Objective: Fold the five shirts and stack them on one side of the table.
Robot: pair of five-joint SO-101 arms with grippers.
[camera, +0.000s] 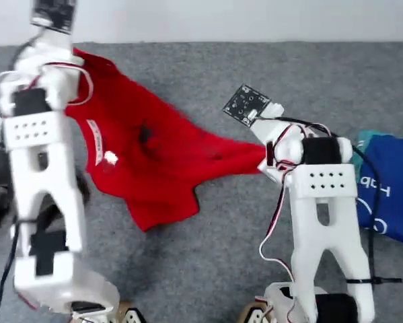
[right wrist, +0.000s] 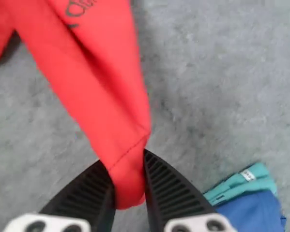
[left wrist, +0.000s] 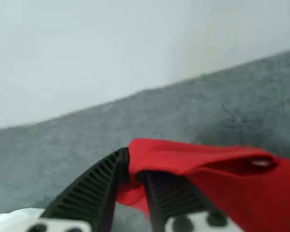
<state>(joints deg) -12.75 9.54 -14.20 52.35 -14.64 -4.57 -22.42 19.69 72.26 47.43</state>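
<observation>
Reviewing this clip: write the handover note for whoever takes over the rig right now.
Left gripper: shut on one corner of the red shirt, at the table's far left.
Right gripper: shut on the shirt's opposite end, mid-table. The shirt hangs stretched between them, unfolded.
Blue shirt sits at the table's right edge, with a teal shirt peeking out at its edge; this looks like the stack.
Done: seemingly those two.
Left: fold the red shirt, add it to the stack, then any remaining shirts.
</observation>
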